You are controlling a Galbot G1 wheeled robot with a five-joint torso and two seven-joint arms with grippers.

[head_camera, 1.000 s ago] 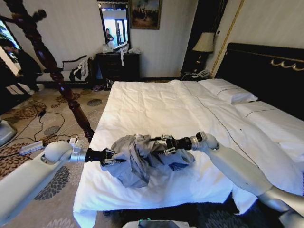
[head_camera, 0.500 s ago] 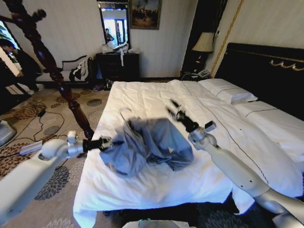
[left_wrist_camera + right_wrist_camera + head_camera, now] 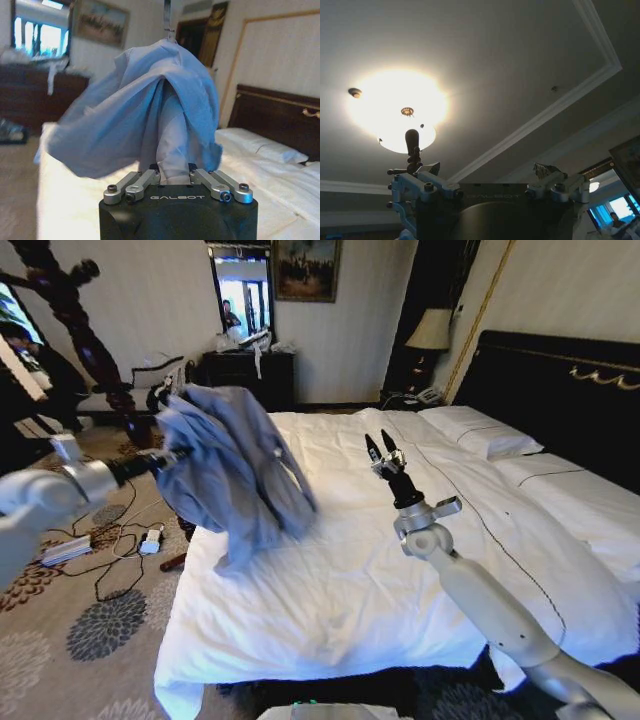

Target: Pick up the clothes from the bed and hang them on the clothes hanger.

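Grey-blue shirt (image 3: 235, 465), one, in left end effector (image 3: 172, 453)

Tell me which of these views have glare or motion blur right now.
Right wrist view: strong glare from the ceiling lamp, washing out the ceiling around it. Head view: the shirt held by the left gripper is smeared by motion. Left wrist view: bright window blown out, shirt edges soft.
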